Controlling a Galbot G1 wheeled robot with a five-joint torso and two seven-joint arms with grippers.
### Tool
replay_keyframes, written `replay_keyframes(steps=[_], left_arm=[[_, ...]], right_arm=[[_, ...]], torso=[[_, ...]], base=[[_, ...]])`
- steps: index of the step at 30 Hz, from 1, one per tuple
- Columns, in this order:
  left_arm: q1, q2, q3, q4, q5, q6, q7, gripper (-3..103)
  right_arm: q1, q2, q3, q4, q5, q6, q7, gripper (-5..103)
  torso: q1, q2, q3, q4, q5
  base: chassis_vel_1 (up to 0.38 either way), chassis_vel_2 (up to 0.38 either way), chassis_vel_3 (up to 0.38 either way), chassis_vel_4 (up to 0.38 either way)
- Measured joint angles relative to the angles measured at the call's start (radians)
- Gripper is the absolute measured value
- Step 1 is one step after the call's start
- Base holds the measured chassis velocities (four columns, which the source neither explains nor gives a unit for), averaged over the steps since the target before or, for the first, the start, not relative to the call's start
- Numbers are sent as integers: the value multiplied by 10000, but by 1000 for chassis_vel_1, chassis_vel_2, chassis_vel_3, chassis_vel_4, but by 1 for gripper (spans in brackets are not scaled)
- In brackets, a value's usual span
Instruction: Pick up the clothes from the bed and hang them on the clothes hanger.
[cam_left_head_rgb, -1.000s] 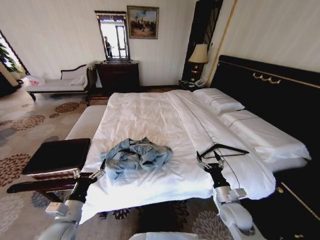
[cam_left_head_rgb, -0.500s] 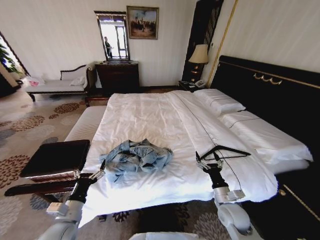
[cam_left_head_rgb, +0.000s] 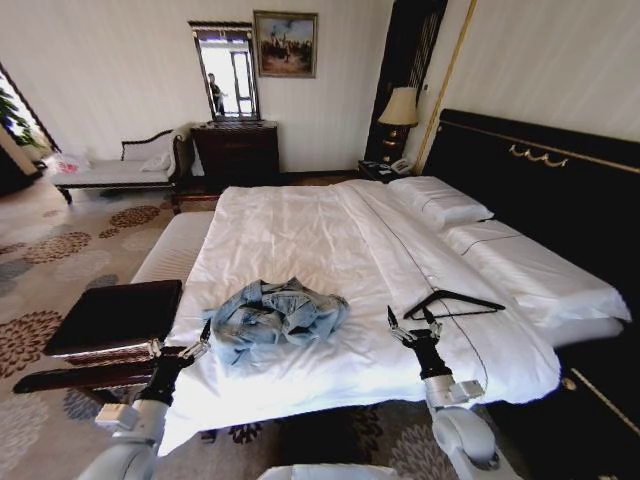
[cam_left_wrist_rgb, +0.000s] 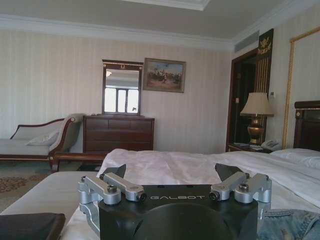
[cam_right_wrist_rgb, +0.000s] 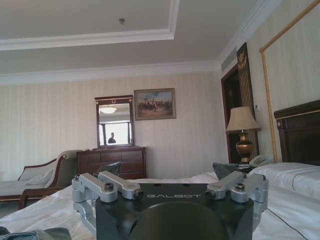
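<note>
Faded denim jacket (cam_left_head_rgb: 275, 316) lies crumpled at the bed's (cam_left_head_rgb: 300, 230) near edge, at twelve o'clock from the robot, between spread-fingered left gripper (cam_left_head_rgb: 196, 341) and right gripper (cam_left_head_rgb: 412, 329), whose nearness to the black hanger (cam_left_head_rgb: 452, 302) risks nudging it away.

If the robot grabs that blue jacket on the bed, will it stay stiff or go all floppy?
Probably floppy: the denim jacket lies crumpled in soft folds on the bed, so it would likely droop and unfold. Its thick bunched cloth looks fairly heavy.
</note>
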Motion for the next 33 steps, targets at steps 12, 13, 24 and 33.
replay_keyframes(steps=[12, 13, 24, 33], left_arm=[[-105, -16, 5, 191, 0, -18, 1, 100], [-124, -12, -5, 228, -4, -18, 0, 100], [-241, 24, -12, 511, -32, -19, 5, 100], [-304, 49, 25, 667, -16, -6, 26, 100]], right_arm=[[153, 37, -178, -65, 173, 51, 353, 100], [161, 39, -179, -86, 157, 47, 353, 100], [270, 96, -270, -303, -8, 55, 369, 100], [324, 103, -352, -405, -67, 119, 488, 100]], torso=[[0, 0, 0, 1, 1], [0, 0, 0, 0, 3], [-1, 0, 0, 2, -4], [-1, 0, 0, 0, -2]], base=[[54, 64, -43, -57], [0, 0, 0, 0], [-3, 14, 6, -8], [-114, 106, 110, -109]])
